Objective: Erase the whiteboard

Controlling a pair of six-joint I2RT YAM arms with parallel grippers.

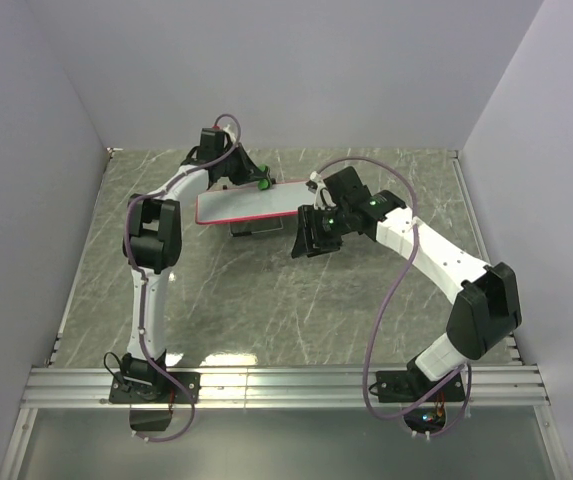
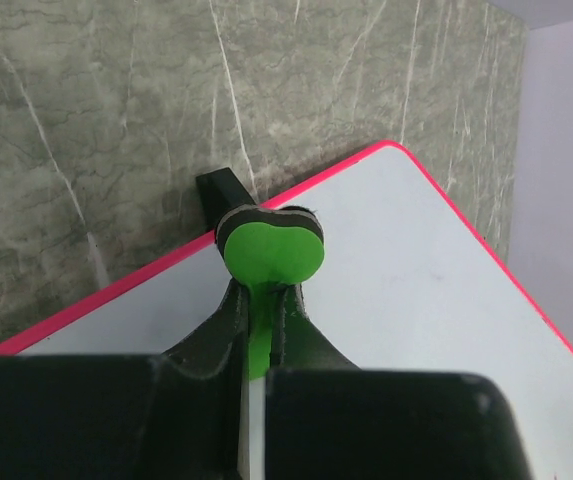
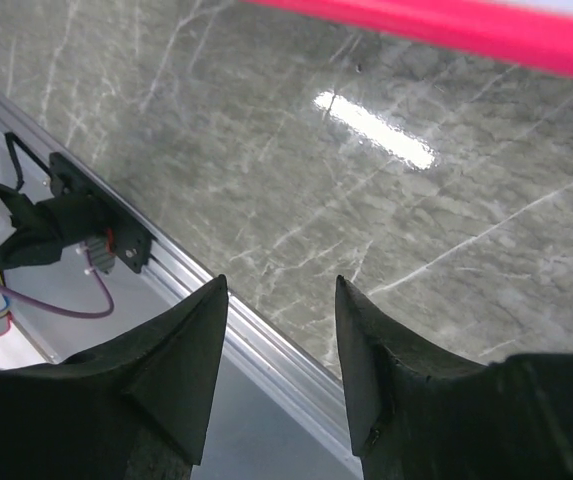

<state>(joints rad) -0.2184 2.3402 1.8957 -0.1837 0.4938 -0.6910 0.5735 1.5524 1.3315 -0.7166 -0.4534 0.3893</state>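
At the far centre of the table (image 1: 266, 300) lies the whiteboard (image 1: 251, 203), face up and raised slightly on black feet, between the two grippers.

Step in hand: wiping.
- Left gripper (image 2: 261, 315) is clenched on the stem of a green eraser (image 2: 269, 252). Its dark felt layer sits at the board's far edge, just above one black foot (image 2: 221, 190).
- Right gripper (image 3: 280, 295) is released, nothing between its fingers. It hangs near the board's right end. It does not touch the board.

How to do it well (judgement):
- Keep the felt flat on the face. A tilted pad wipes only with one edge.
- Use light, even downward pressure, since the board stands on small feet and may slide or rock.
- Make overlapping passes along the long side and turn before the rim (image 2: 116, 288), so the pad does not catch or drop off.
- The free right claw could steady the right end if the board shifts.

Board appearance:
- White, smooth face with a thin red-pink rim and rounded corners.
- The part seen from the left wrist is clean, with no marks.
- From the top camera the face reads pale grey-white, and any remaining ink is too small to tell. The whole face should be covered before calling it done.
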